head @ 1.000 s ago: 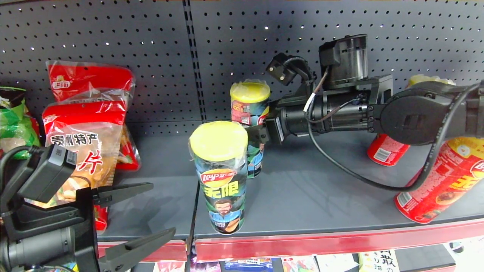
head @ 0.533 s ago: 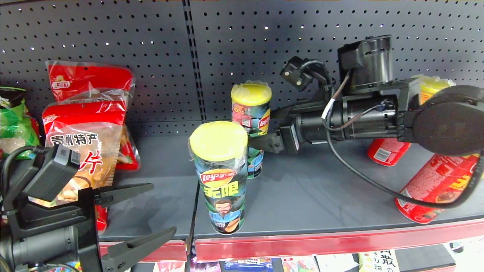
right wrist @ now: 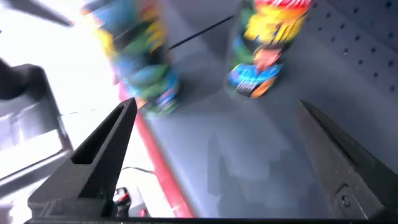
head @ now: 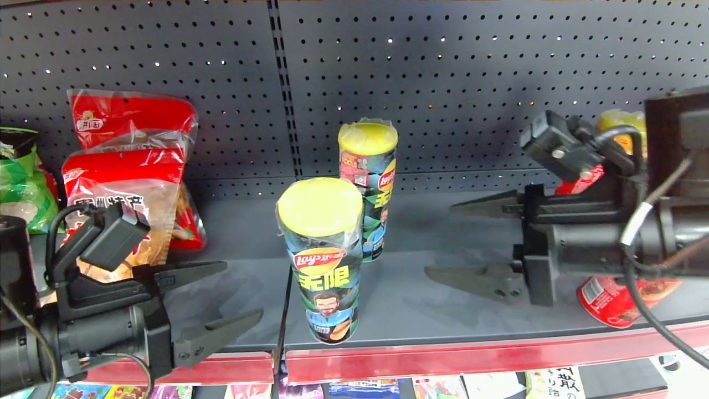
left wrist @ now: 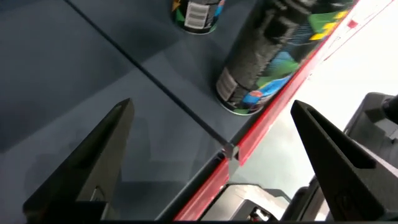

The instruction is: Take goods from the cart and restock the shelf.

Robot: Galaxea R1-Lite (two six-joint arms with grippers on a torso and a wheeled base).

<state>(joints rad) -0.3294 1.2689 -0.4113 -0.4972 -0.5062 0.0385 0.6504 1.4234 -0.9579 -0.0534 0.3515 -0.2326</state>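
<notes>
Judging from the layout, saw the chief hazard at the front can [head: 324,260]: stood upright close to the red front lip of the shelf [head: 437,316], between the left pincer [head: 242,291] and the right pincer [head: 439,239], so could have been tipped off the edge by a sideways sweep of either. Reckoned the back can [head: 368,183], upright just behind it toward the pegboard, likely to go over too on a rearward nudge. Noted also a red can [head: 620,302] standing upright beneath the right arm, liable to tip if brushed. Found the right pincer spread wide, gripping nothing, touching nothing, well apart from the front and back cans. Found the left pincer likewise wide apart and empty, hovering by the shelf's front edge near the snack bags [head: 127,188].
</notes>
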